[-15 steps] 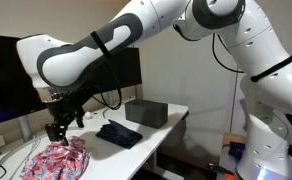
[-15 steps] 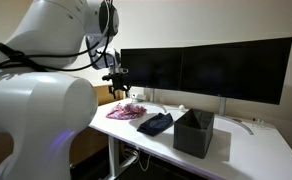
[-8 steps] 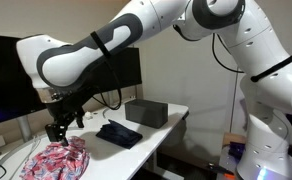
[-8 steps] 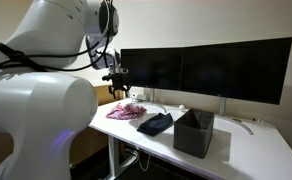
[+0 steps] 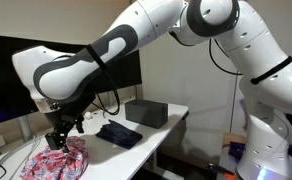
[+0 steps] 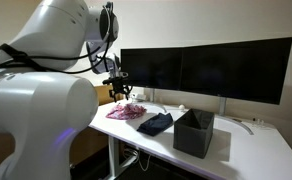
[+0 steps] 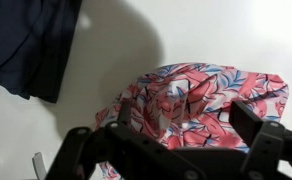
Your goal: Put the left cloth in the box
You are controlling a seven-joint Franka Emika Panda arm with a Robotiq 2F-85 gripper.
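Pink, red and white patterned soft cloth (image 7: pixel 201 105) lies bunched on the white surface (image 7: pixel 216 30) just under my tool (image 5: pixel 56 138), jaws apart, so I'd descend straight onto what seems its thickest fold before closing.

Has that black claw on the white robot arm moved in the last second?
Yes. The black gripper has dropped lower against the dark monitor, closer to the pink, red and white patterned cloth.

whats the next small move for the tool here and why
Probably lower the tool straight down onto the pink floral cloth. Its jaws stand open directly above the bunched cloth, with nothing gripped yet, so it must straddle a fold before closing.
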